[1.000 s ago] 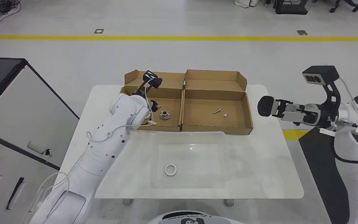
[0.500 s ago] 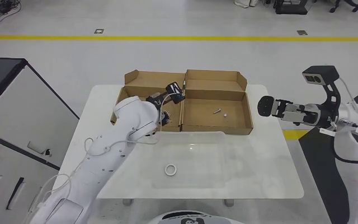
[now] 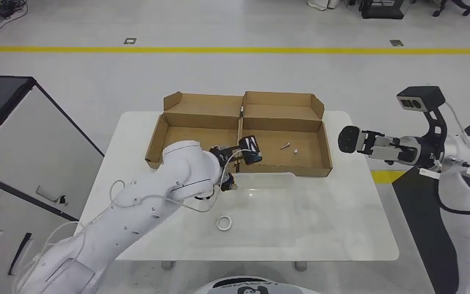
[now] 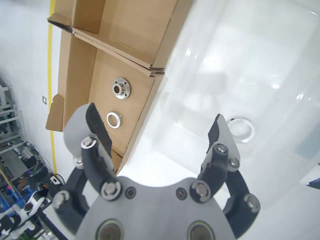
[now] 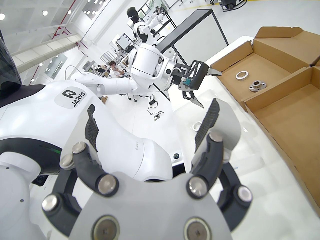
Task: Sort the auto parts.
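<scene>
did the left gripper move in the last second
Yes. The left gripper swung from over the left cardboard box toward the metal ring in the white plastic tray.

Glossy white arm (image 3: 176,176); silver claw (image 4: 155,114), ribbed black pads (image 4: 98,126), steel screws (image 4: 111,189)

Two cardboard boxes, the left box (image 3: 183,134) and the right box (image 3: 308,158); two metal rings, the first ring (image 4: 114,119) in the left box, the second ring (image 4: 241,129) in the white plastic tray; one flanged hub (image 4: 121,88); one screw (image 3: 285,145); one small white piece (image 3: 295,151), its kind too small to tell; one table; two grippers, the left gripper (image 4: 155,113) and the right gripper (image 5: 152,106).
</scene>
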{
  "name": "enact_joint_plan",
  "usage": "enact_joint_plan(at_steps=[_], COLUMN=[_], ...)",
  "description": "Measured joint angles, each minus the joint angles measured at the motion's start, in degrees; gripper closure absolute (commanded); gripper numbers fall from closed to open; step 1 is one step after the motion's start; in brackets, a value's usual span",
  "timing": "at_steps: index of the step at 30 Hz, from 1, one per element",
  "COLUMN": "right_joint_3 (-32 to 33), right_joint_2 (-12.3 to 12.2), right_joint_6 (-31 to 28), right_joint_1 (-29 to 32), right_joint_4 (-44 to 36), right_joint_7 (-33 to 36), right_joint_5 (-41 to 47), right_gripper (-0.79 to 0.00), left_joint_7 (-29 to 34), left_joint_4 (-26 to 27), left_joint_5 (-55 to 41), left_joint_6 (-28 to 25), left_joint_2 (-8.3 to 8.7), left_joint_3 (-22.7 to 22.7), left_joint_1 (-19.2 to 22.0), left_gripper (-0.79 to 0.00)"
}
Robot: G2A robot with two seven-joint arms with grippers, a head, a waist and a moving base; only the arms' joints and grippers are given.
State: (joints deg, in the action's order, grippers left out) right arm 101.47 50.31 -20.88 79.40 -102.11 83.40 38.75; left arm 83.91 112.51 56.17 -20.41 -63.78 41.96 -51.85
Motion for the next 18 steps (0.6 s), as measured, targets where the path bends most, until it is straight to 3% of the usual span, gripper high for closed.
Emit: enact_joint_plan(at_steps=[10,18], right_joint_3=[0.0,0.0], right_joint_2=[0.0,0.0], right_joint_6=[0.0,0.0], right_joint_1=[0.0,0.0], right_joint_4=[0.0,0.0], right_joint_7=[0.0,0.0], right_joint_5=[0.0,0.0], right_gripper=[-0.785,-0.785], left_joint_7=[2.16,0.48], left_joint_4=[2.43,1.22], left_joint_5=[-15.52,-19.91], left_joint_6=[2.18,0.51], left_joint_2=[6.05,8.37], left_joint_3=[-10.53,-14.94], left_joint_1=[10.61,13.37], left_gripper=[-0.785,-0.785])
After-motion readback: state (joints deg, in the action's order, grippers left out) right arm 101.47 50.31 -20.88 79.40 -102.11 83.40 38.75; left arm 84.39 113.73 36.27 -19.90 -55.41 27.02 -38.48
